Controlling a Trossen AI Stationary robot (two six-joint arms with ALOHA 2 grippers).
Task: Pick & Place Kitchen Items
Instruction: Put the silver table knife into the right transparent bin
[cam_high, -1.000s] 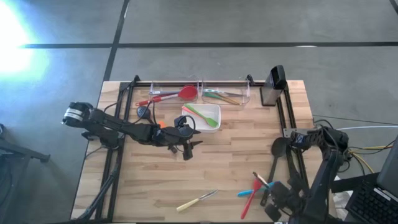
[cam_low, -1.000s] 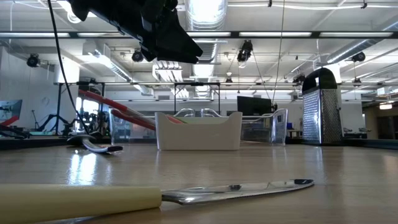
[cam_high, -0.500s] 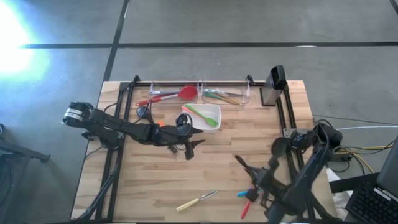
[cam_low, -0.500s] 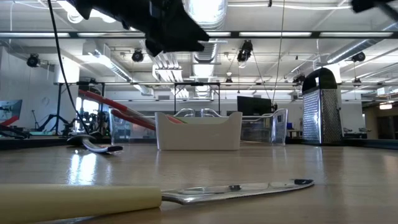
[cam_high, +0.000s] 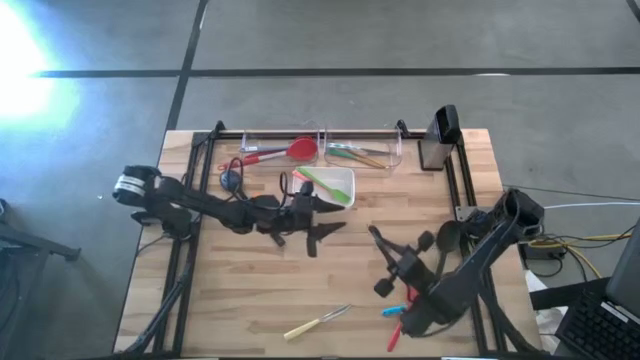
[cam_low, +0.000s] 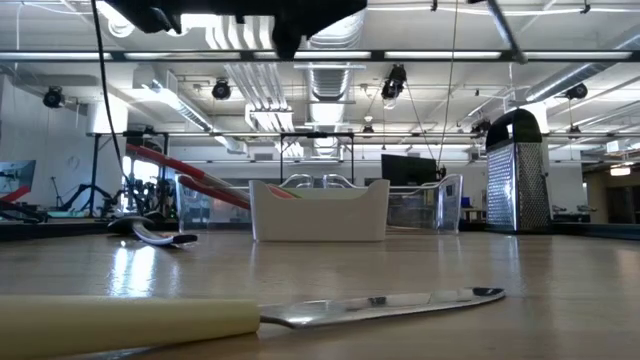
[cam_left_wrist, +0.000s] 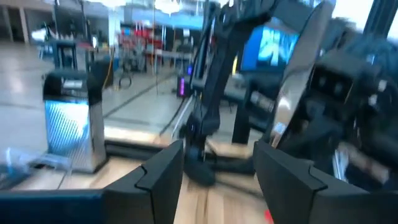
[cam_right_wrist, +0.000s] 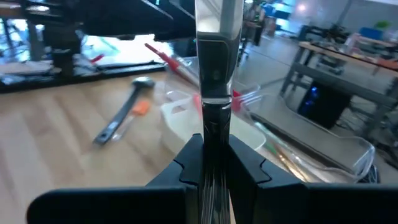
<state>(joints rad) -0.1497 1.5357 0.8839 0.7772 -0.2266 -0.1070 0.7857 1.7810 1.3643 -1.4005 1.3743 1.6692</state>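
My right gripper (cam_high: 403, 272) hovers right of the table's middle, shut on a slim utensil (cam_high: 383, 245) with a black grip and a steel shaft; its working end runs out of the right wrist view. My left gripper (cam_high: 325, 226) hangs open and holds nothing just in front of the white dish (cam_high: 345, 178), which holds a green utensil (cam_high: 325, 186). A cream-handled knife (cam_high: 315, 323) lies flat near the front edge. Red and blue utensils (cam_high: 398, 312) and a black ladle (cam_high: 446, 238) lie under the right arm. My right gripper pinches the utensil's black grip (cam_right_wrist: 214, 134) between its two fingers (cam_right_wrist: 186, 163). The utensil runs on past the fingertips, along the fingers, toward the white dish. It is lifted clear of the table.
Two clear bins (cam_high: 320, 148) at the far edge hold a red spoon (cam_high: 292, 152) and green utensils (cam_high: 356, 153). A box grater (cam_high: 440, 140) stands at the far right. A grey spoon (cam_right_wrist: 118, 121) lies at the far left. Bare wood shows between the knife and the dish.
My right gripper has swung from the table's near right corner toward the middle, rising and turning, and has carried the black-gripped utensil clear of the table. My left gripper has tipped up from slanting down to about level and has shifted slightly up and toward the dish.
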